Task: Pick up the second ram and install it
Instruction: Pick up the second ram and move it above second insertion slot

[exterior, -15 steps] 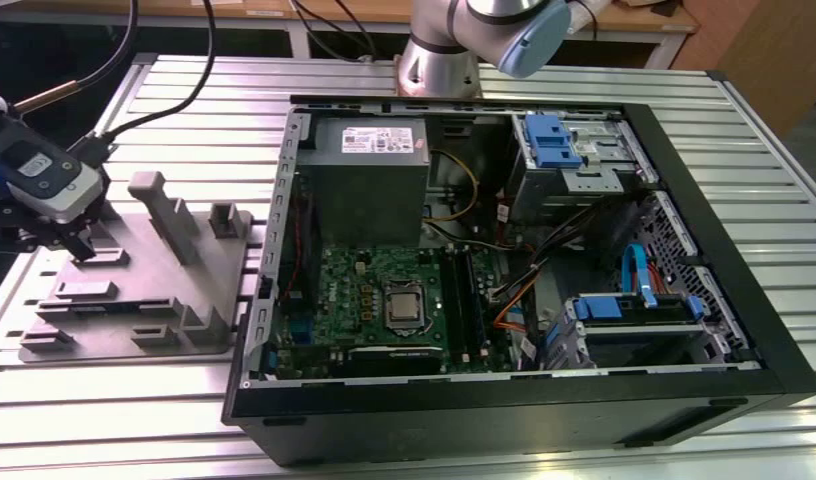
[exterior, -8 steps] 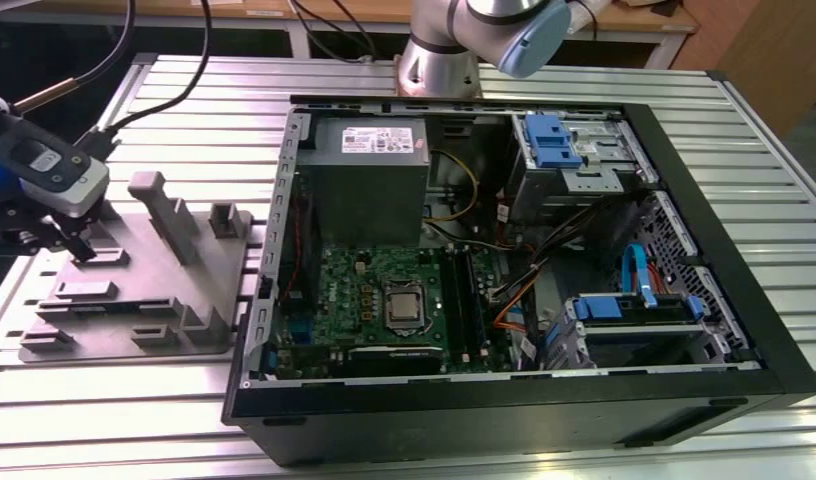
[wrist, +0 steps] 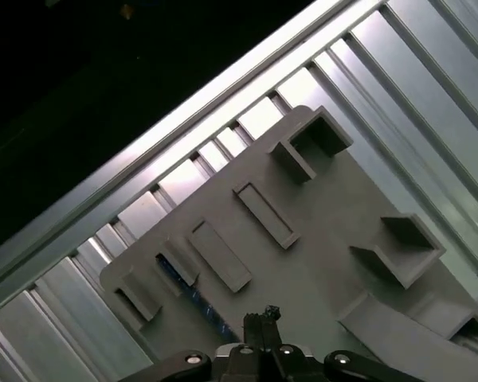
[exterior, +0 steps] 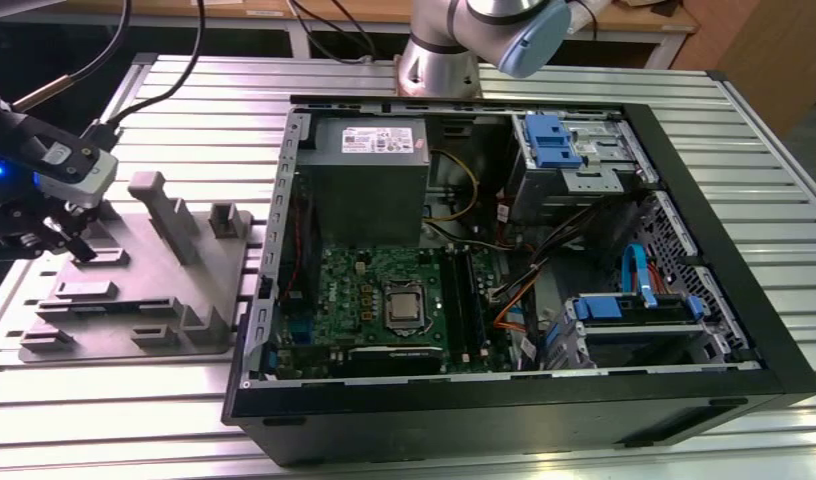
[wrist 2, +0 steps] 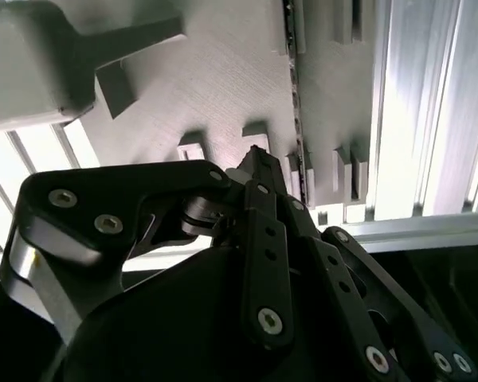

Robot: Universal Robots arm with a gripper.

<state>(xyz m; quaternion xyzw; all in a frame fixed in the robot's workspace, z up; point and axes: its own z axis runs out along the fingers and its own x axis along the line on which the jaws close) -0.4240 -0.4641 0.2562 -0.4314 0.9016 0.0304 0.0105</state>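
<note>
The second ram [wrist 2: 291, 95] is a thin dark stick standing on edge in a slot of the grey holder plate [exterior: 141, 290], on the exterior view's left. Its blue-green edge [wrist: 190, 291] also shows in the first wrist view. My gripper [exterior: 72, 247] hangs low over the plate's far left part. Its fingertips [wrist 2: 255, 159] are pressed together, shut, just beside the ram's near end, with nothing visible between them. They show again as a dark tip [wrist: 263, 317] above the plate.
The open computer case [exterior: 515, 260] lies on the slatted aluminium table [exterior: 101, 400]. It holds the green motherboard [exterior: 375, 300], black memory slots [exterior: 458, 295], the grey power supply [exterior: 368, 150] and blue drive brackets [exterior: 548, 140]. The arm's base [exterior: 442, 60] stands behind it.
</note>
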